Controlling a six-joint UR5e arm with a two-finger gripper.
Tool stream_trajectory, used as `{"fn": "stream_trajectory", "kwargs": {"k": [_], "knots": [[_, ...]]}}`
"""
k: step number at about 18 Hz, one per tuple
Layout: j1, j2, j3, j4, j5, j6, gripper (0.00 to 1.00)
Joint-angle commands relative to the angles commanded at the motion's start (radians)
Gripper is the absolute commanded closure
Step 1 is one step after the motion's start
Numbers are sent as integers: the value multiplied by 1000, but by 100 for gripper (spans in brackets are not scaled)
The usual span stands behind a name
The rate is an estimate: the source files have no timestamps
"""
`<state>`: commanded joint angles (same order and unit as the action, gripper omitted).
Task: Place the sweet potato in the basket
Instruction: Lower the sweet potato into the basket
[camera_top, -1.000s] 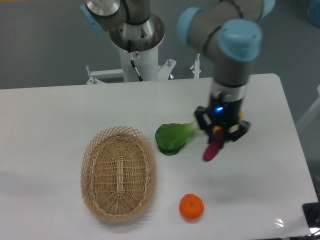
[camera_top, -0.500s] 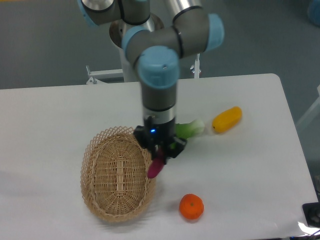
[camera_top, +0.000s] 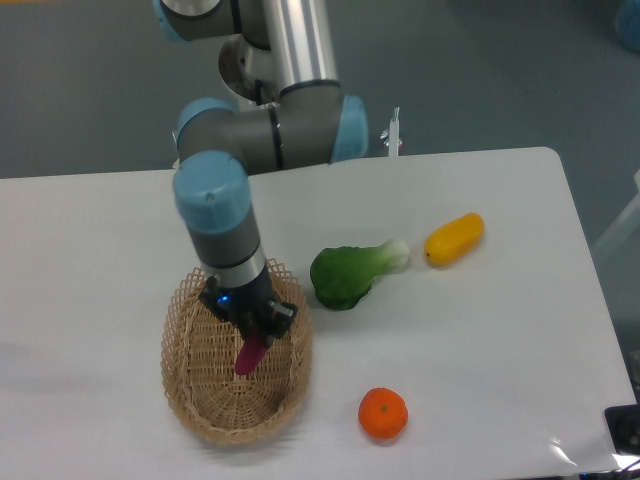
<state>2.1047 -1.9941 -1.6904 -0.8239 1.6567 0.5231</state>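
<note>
Claw hangs over the basket, clamped on the sweet potato. Potato points down inside the rim. Orange sits on the desk nearby.

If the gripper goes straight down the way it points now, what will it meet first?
Probably the woven floor of the basket. The gripper holds the sweet potato pointing down over it, so that tip would likely touch first.

The gripper hangs over the basket, whose hollow lies open below. At 3 o'clock sits the greens; the orange at 4; bare bench at 9.
</note>
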Motion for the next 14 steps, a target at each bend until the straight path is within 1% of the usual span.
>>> {"fn": "stream_trajectory", "kwargs": {"k": [2, 7, 10, 11, 12, 13, 14], "knots": [[-8, -9, -28, 12, -2, 5, 73], [-32, -20, -58, 9, 0, 9, 72], [-37, -22, -63, 9, -2, 8, 72], [-37, -23, -64, 11, -2, 8, 69], [-37, -22, -63, 11, -2, 8, 61], [-37, -20, -61, 11, -2, 8, 46], [-37, -20, -60, 11, 3, 8, 26]]}}
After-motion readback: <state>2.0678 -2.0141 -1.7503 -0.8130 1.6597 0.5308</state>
